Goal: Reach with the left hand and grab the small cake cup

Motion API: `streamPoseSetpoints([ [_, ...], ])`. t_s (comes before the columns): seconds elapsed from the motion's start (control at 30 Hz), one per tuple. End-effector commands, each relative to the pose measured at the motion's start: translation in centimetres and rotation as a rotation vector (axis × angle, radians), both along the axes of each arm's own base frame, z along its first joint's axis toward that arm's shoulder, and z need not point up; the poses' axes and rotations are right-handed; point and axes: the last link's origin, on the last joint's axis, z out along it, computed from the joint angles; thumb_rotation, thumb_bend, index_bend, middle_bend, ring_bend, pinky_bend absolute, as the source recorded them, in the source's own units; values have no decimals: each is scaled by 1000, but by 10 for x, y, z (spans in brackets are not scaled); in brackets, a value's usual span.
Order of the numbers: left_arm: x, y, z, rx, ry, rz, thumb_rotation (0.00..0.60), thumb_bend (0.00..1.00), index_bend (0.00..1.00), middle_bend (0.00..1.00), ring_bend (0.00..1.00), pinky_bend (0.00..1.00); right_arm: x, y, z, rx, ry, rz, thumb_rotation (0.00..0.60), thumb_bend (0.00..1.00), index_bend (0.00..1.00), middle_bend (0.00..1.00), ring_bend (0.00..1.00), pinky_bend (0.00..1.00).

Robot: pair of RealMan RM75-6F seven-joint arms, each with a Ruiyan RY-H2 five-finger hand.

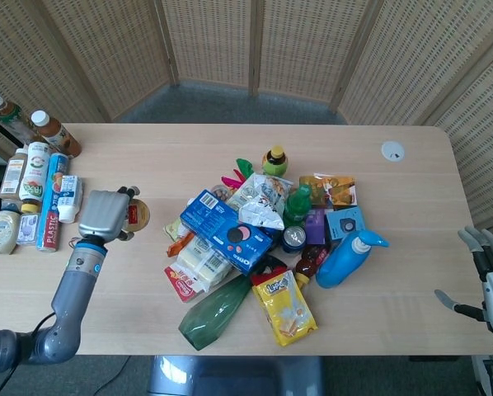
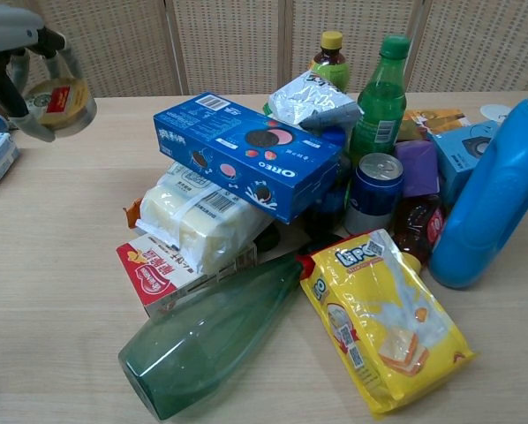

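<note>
Cake cup (image 2: pixel 59 100) — left hand (image 1: pixel 104 215) holds.

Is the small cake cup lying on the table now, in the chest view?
No, the left robot hand holds the small cake cup in the air above the table, apart from the pile.

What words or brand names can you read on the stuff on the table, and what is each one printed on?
"OREO": blue cookie box on top of the pile.
"PLASTIC": blue tube in the row at the table's left edge.
"Lipo", roughly: yellow snack bag; letters partly blurred.
Red label on the cake cup held by the left hand: too small to read.
Barcode digits on the white packet: too small.
</note>
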Motion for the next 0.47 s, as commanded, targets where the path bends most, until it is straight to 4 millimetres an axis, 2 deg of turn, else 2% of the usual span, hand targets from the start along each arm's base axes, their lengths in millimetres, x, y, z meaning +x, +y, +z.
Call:
streamPoseSetpoints([
  [0.03, 9, -1, 10, 21, -2, -23, 600, 0, 282, 562, 596, 628, 0, 0, 0, -1, 0, -1, 600, 0, 0, 0, 0, 0],
  [0.47, 36, -9, 29, 36, -33, -49, 600, 0, 282, 556, 588, 620, 0, 0, 1, 0, -5, 1, 600, 0, 0, 0, 0, 0],
])
